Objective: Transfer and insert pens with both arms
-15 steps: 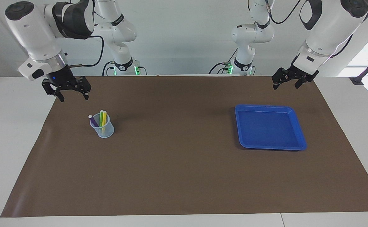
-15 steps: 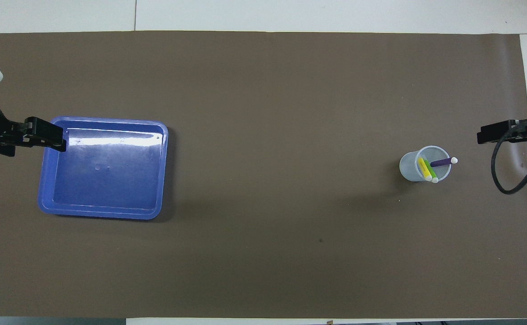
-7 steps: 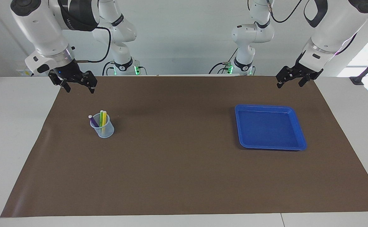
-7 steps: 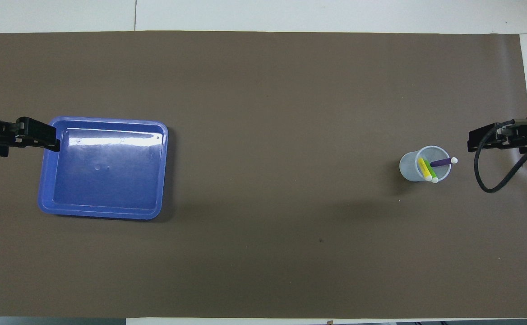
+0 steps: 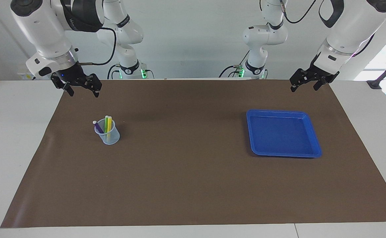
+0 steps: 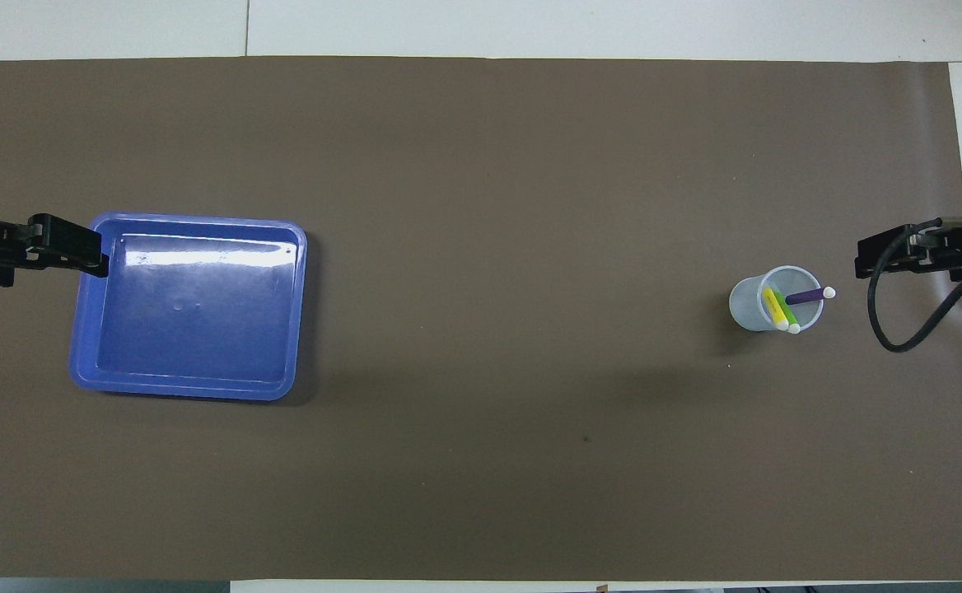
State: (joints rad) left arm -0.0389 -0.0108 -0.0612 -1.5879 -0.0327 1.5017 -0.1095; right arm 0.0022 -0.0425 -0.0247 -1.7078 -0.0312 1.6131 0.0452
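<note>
Translucent round cup (image 5: pixel 107 135) holds slim pens (image 5: pixel 107 124); glossy blue tray (image 5: pixel 314 140); right gripper (image 5: pixel 83 93), left gripper (image 5: pixel 303 86) spread.

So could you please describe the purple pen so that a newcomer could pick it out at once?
On the brown mat, toward the right arm's end, stands a clear cup holding three pens. The purple pen leans outward over the rim, while the yellow and green ones stand close together, nearly upright.

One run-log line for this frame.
pens: three in cup | tray: empty | left tool: open, raised | right tool: open, raised
</note>
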